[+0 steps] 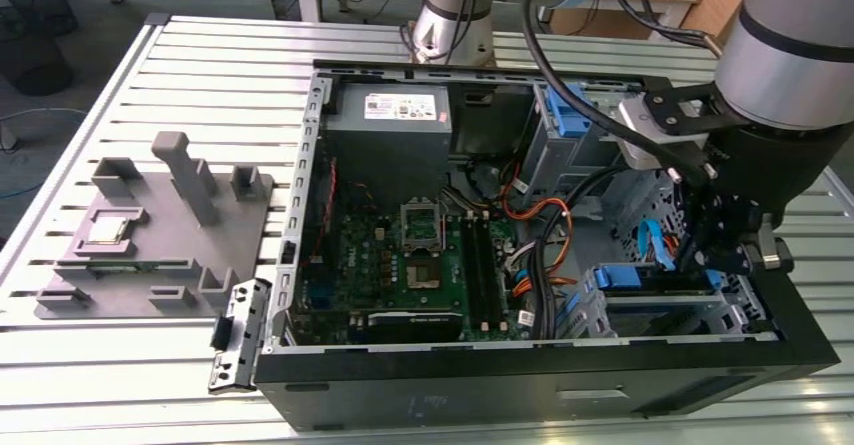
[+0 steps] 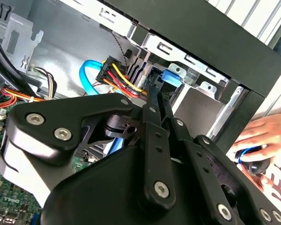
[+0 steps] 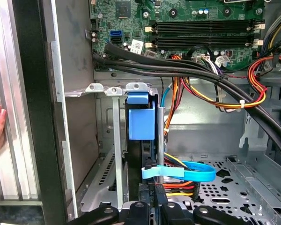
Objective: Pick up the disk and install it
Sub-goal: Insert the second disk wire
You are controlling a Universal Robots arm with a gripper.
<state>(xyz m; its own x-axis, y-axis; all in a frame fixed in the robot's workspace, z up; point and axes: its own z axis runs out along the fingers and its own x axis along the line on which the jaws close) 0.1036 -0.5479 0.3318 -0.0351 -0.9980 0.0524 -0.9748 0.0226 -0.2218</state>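
The disk (image 1: 651, 281), in its blue carrier frame, sits in the drive bay at the case's front corner, on the exterior view's right. In the first wrist view the disk (image 3: 141, 123) stands edge-on in the metal bay slot, with a blue data cable (image 3: 187, 171) and coloured power wires at its near end. My gripper (image 1: 694, 253) hangs inside the case right over that end. Its black fingers (image 2: 154, 101) lie close together and reach toward the blue carrier tab (image 2: 171, 77). In the first wrist view the gripper (image 3: 157, 206) looks nearly shut, most likely with something thin between the tips.
The open black computer case (image 1: 534, 385) lies on a slatted metal table. Inside are the motherboard (image 1: 414, 255), a grey power supply (image 1: 390, 113) and thick cable bundles (image 3: 187, 70). A grey fixture (image 1: 147, 235) stands at the exterior view's left. A person's hand (image 2: 257, 136) rests outside the case.
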